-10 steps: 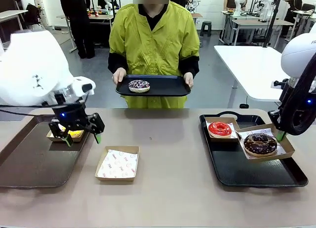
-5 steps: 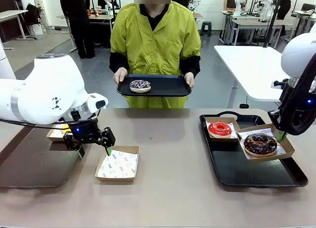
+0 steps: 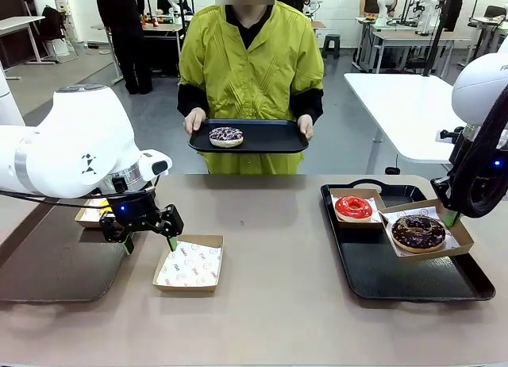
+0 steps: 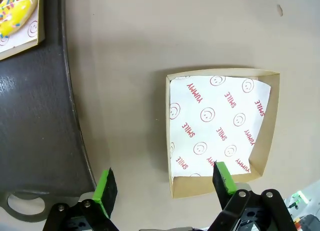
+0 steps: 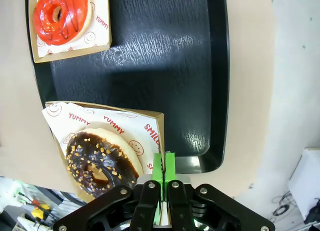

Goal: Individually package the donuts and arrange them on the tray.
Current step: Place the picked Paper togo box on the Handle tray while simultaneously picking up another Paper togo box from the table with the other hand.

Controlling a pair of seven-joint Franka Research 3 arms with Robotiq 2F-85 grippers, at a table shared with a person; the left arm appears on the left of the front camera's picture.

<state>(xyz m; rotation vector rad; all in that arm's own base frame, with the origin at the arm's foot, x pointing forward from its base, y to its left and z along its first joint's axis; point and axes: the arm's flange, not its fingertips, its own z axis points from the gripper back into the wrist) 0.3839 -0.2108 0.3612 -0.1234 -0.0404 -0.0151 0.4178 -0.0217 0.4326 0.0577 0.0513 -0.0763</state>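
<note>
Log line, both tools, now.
left tool: open above empty box edge | right tool: shut at chocolate donut box rim | person: holding tray with sprinkled donut

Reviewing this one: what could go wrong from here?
1. The open left end effector hovers with one finger above the empty paper box's wall; descending could crush or shove it.
2. The right end effector is shut on the rim of the chocolate donut box, which is held in the air above the black tray; moving may tip it and spill the chocolate donut.
</note>
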